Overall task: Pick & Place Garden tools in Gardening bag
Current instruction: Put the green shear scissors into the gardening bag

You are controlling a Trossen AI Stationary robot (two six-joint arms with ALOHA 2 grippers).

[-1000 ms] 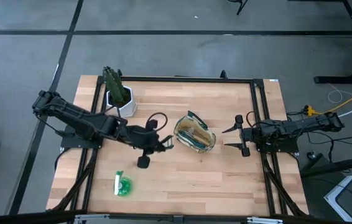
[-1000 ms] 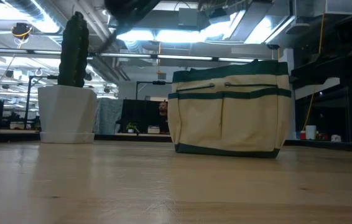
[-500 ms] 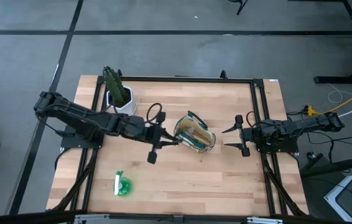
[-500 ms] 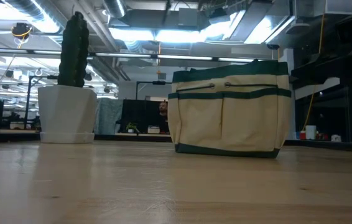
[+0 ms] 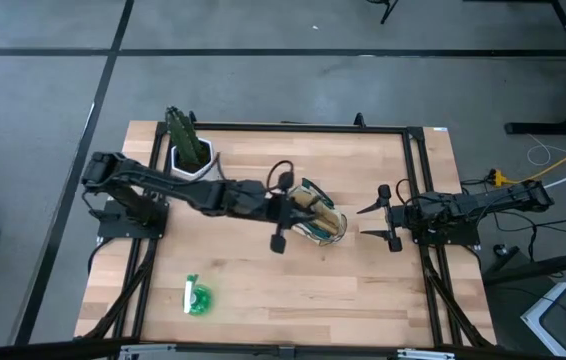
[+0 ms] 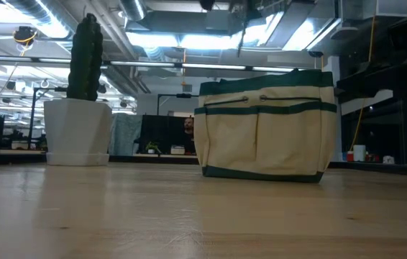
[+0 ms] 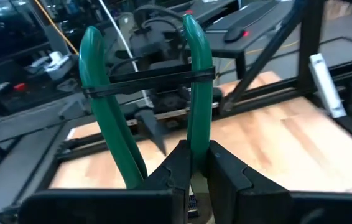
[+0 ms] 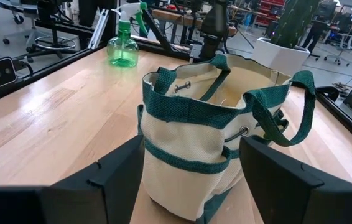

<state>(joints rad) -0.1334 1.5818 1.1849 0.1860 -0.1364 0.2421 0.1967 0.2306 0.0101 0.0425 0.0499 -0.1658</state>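
Note:
My left gripper [image 5: 295,206] is above the tan gardening bag with dark green trim [image 5: 315,218], shut on pruning shears with two green handles [image 7: 101,112] bound by a black band. The blades are hidden. From the right wrist view it shows over the bag's far rim [image 8: 212,25]. The bag stands upright on its base in the low view [image 6: 264,122]. My right gripper [image 5: 388,216] is open at the table's right side, facing the bag [image 8: 213,137]. A bright green spray bottle [image 5: 196,297] stands near the front left. My left gripper pinches one green handle [image 7: 196,134] of the shears between its two fingers, near where the two handles come together. The fingers come from the table's left. Both handles stick out past the fingertips. The shears are lifted clear of the table, over the bag.
A green plant in a white pot [image 5: 189,150] stands at the table's far left, and shows in the low view [image 6: 80,108]. A black frame [image 5: 403,130] runs along the table's edges. Bare wood lies in front of the bag.
My left gripper has carried the shears toward the table's right edge, from the middle-left of the table to over the bag. It has stayed shut on them.

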